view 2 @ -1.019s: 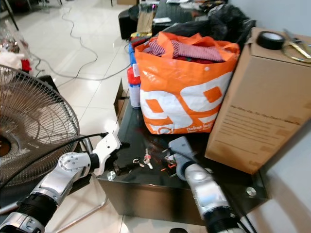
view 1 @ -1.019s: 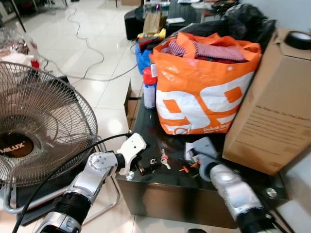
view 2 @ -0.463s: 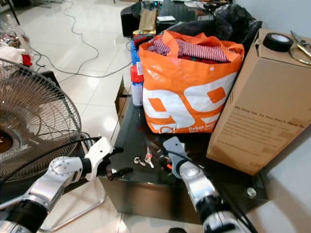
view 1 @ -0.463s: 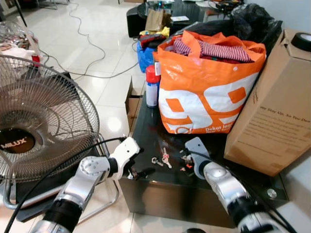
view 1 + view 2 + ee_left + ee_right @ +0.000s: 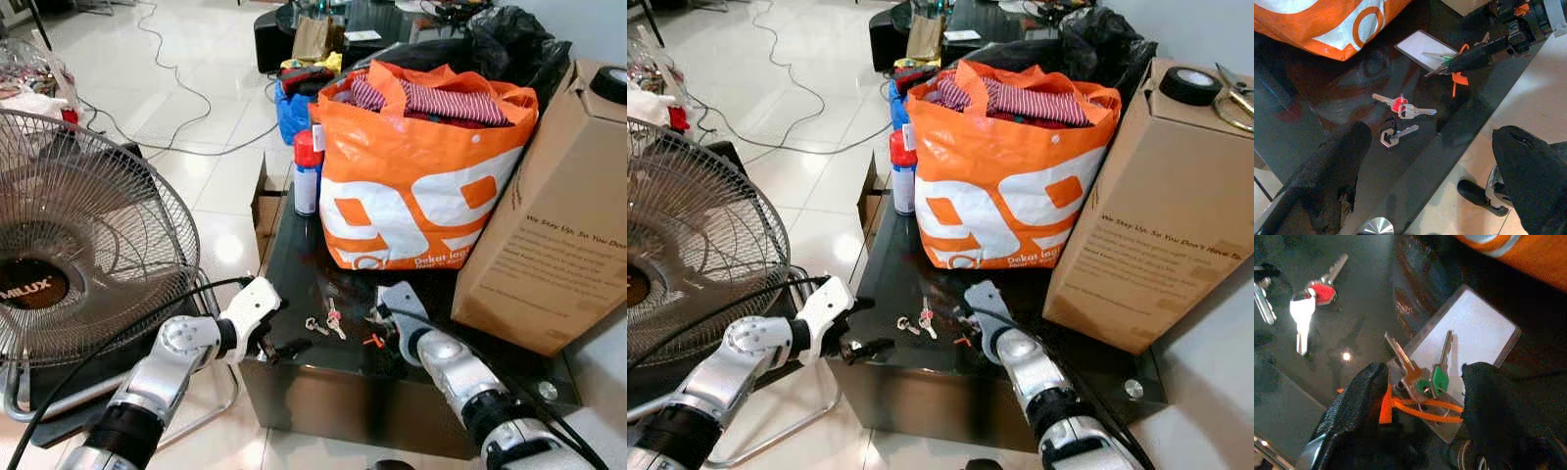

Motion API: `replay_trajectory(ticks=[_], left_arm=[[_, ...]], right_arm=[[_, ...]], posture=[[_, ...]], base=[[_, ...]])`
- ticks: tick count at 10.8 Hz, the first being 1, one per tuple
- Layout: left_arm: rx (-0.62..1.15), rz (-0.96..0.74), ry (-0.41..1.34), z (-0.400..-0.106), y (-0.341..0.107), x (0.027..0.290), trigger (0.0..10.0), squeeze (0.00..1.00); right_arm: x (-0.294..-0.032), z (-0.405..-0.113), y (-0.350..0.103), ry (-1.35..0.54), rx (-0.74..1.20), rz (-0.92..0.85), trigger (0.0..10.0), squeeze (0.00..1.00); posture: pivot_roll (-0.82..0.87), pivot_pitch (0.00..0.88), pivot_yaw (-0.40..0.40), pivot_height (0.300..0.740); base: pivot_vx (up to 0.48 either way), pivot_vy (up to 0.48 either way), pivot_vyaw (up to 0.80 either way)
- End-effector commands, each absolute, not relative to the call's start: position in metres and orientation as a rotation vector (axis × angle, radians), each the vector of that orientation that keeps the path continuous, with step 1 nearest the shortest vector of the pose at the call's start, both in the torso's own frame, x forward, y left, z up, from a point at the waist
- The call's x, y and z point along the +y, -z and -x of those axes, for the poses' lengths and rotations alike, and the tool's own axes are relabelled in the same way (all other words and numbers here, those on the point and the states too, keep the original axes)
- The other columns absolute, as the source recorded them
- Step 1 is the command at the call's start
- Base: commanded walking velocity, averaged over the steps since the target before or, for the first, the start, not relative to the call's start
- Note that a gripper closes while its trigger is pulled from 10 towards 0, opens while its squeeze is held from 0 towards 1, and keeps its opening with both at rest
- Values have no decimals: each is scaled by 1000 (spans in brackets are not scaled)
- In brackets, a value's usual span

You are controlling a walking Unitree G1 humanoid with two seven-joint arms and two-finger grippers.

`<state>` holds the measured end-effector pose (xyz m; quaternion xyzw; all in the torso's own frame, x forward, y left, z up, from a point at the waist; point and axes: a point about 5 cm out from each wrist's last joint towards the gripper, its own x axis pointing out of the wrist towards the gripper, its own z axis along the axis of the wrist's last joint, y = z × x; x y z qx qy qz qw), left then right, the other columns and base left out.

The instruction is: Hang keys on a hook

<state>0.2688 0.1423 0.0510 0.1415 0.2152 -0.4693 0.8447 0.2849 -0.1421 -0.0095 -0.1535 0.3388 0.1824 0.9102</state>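
Note:
Two key bunches lie on the black glass table [image 5: 294, 245]. The bunch with a red tag [image 5: 328, 320] rests mid-table, also seen as red-tag keys [image 5: 1400, 105]. Green-headed keys on an orange loop [image 5: 1439, 378] lie on a white card [image 5: 1474, 328]. My right gripper [image 5: 1427, 374] is open, one finger on each side of those green keys. Over the table's front-left edge, my left gripper [image 5: 279, 350] is open, a short way left of the red-tag bunch and holding nothing.
An orange bag of clothes [image 5: 421, 186] and a big cardboard box [image 5: 549, 245] crowd the back and right of the table. A red-capped spray can [image 5: 305, 176] stands at the back left. A floor fan [image 5: 78, 255] sits left, with cables on the tiles.
My left gripper has stayed over the table's front-left edge. The right gripper stays over the green keys. The camera has shifted slightly.

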Motion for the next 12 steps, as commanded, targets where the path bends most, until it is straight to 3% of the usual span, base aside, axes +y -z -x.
replay_trajectory(ticks=[1, 5, 11, 12], left_arm=[[449, -307, 982, -270, -54, 144, 10000, 0], [448, -312, 986, -272, -55, 145, 10000, 0], [448, -315, 991, -273, -55, 144, 10000, 0], [446, -316, 989, -274, -55, 143, 10000, 0]], right_arm=[[-147, -289, 6, -365, 687, 318, 0, 0], [-163, -294, 2, -428, 695, 306, 0, 0], [-163, -277, 3, -775, 741, 249, 0, 0], [-167, -282, -2, -729, 689, 233, 8118, 0]], posture=[[-199, 0, 3, 740], [-199, 0, 5, 740], [-201, 0, 4, 740], [-204, 0, 4, 740]], base=[[0, 0, 0], [0, 0, 0], [0, 0, 0], [0, 0, 0]])
